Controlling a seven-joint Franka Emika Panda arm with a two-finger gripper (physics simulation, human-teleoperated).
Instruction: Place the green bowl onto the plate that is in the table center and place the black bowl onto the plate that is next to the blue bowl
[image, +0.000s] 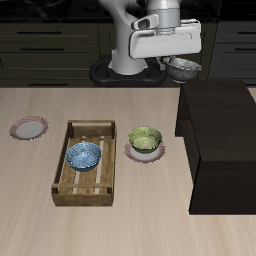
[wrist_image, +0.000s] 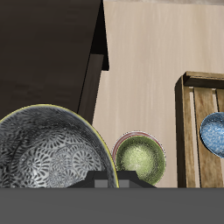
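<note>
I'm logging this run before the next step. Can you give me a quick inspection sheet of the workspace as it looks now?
Surface: light wooden table, no spills seen.
Job's things: green bowl already sits on the center plate; black bowl is held up in the air near the robot's base; the second plate lies bare to the left of the blue bowl's tray.
Clutter: blue bowl inside a wooden tray; a dark cabinet stands on the table.
Grippers: pincer shut on the black bowl's rim.
Cables: nothing seen.
Surroundings: dark kitchen cabinets behind the table.
</note>
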